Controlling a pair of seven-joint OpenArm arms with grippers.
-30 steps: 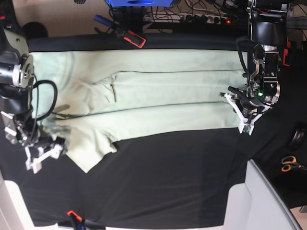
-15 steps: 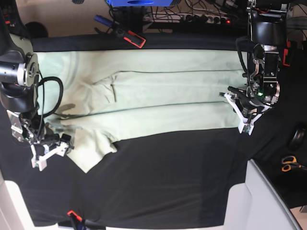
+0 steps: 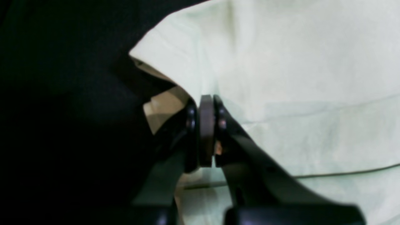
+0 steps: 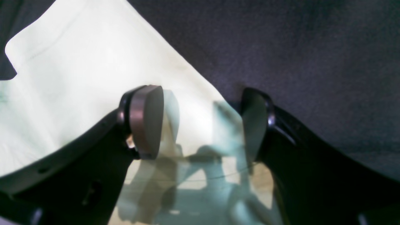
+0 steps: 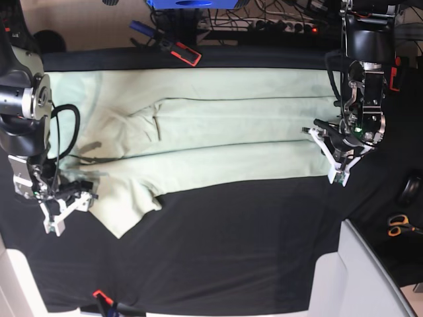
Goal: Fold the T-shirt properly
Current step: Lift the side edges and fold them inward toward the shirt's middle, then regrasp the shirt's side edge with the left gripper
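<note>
The pale mint-green T-shirt lies spread across the black table covering, partly folded lengthwise, one sleeve sticking out toward the near side. The base view places the left gripper at the shirt's hem end and the right gripper by the sleeve. Only the left wrist view shows the left gripper with its pads pressed together at the cloth's edge; whether fabric sits between them cannot be told. The right wrist view shows the right gripper spread wide, straddling the sleeve edge, gripping nothing.
</note>
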